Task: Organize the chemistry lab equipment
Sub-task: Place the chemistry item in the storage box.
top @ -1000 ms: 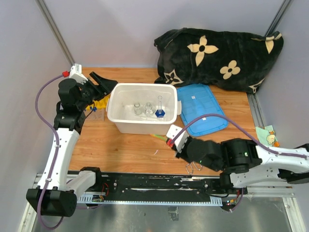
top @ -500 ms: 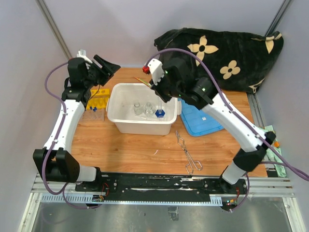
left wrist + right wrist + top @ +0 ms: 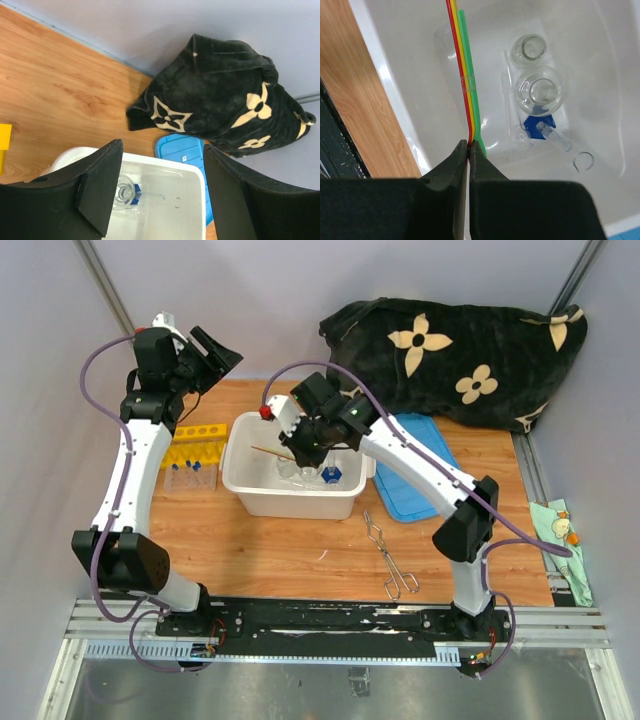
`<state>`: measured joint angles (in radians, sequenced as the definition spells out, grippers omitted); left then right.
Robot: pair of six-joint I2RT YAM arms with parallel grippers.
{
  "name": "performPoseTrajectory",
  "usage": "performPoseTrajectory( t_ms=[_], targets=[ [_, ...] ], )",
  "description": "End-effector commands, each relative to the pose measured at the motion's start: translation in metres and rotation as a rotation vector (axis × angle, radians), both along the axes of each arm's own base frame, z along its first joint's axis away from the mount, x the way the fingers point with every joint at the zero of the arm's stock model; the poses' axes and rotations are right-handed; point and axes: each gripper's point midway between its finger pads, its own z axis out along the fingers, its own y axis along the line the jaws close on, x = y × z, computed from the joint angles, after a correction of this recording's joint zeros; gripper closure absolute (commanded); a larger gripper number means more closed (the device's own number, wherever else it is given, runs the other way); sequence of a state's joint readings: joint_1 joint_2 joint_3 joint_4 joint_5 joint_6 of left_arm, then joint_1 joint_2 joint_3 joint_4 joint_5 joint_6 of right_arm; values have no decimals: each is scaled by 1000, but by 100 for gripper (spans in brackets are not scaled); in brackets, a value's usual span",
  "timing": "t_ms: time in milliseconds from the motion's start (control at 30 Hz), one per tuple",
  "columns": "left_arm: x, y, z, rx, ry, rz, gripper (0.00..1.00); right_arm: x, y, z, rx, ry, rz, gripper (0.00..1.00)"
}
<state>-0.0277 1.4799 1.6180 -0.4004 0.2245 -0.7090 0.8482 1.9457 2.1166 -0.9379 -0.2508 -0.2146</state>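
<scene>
My right gripper (image 3: 298, 452) hangs over the white tub (image 3: 240, 490), shut on a thin spatula bundle (image 3: 465, 75) of red, yellow and green strips that sticks out over the tub's left half (image 3: 268, 451). In the right wrist view the jaws (image 3: 469, 146) pinch its end. Two clear flasks (image 3: 540, 92) (image 3: 532, 49) and a blue-based glass cylinder (image 3: 538, 126) lie in the tub. Metal tongs (image 3: 390, 558) lie on the table in front. The yellow rack (image 3: 197, 451) with blue-capped tubes (image 3: 190, 473) stands left of the tub. My left gripper (image 3: 212, 352) is open and empty, raised high behind the tub's left end (image 3: 160, 187).
The blue lid (image 3: 420, 475) lies right of the tub, also in the left wrist view (image 3: 180, 150). The black flowered cloth (image 3: 450, 350) fills the back right corner. A small green cloth (image 3: 560, 522) lies at the right table edge.
My right arm has swung from the table front up and over the tub, carrying the spatula bundle, and lowered toward it. My left arm has risen and drawn back.
</scene>
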Motion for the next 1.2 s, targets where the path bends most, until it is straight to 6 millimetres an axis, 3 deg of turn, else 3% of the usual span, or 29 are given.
performPoseTrajectory(
  t_ms=[0,233,500,1167],
  targets=[
    [8,7,10,44,-25,11,30,1,-4,-42,-91,64,29,99],
    [16,7,11,49,-28,5,30,13,-17,-99,-235,76,-6,99],
    [19,-1,0,4,-6,-30,30,26,-31,-135,-306,89,-74,99],
    [18,-8,-11,-32,20,-57,30,43,-48,-169,-355,146,-154,99]
  ],
)
